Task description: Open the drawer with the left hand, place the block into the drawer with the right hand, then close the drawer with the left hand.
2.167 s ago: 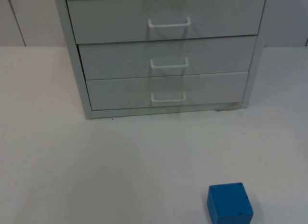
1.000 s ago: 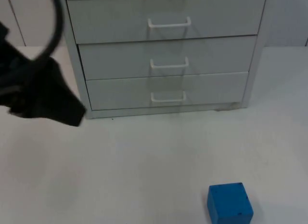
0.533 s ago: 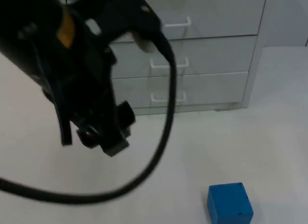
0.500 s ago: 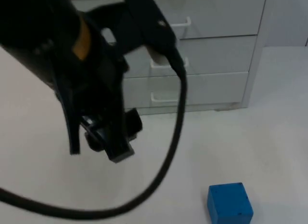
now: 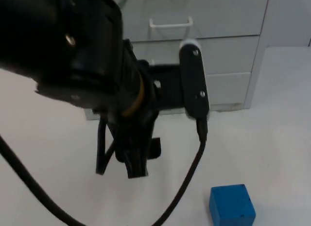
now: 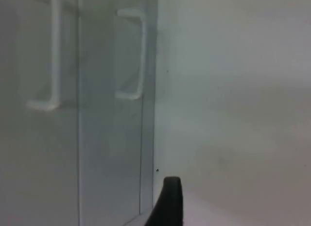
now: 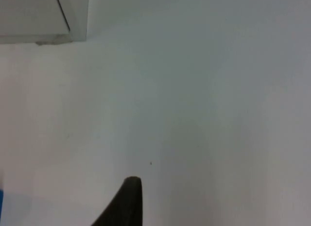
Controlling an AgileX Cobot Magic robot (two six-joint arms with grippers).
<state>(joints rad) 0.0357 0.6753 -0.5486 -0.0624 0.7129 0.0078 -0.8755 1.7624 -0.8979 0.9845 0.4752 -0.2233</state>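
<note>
A grey drawer cabinet (image 5: 233, 51) stands at the back of the table with all its drawers shut. Its upper white handle (image 5: 170, 25) is in sight, and my left arm covers the two lower ones. My left gripper (image 5: 132, 162) hangs over the table just in front of the cabinet's lower left part. The left wrist view has the cabinet front (image 6: 97, 138) close, with two white handles (image 6: 136, 56) on it. A blue block (image 5: 232, 205) sits on the table at the front right. My right gripper (image 7: 127, 199) is over bare table near the cabinet's corner (image 7: 73, 22).
The white table top (image 5: 272, 153) lies open between the cabinet and the block. The grey partition wall (image 5: 291, 17) rises behind the cabinet. My left arm's bulk (image 5: 73, 51) covers the cabinet's left half.
My left arm has come in from the left edge and swung rightward in front of the cabinet, now hiding the two lower handles. The blue block and the drawers are unchanged.
</note>
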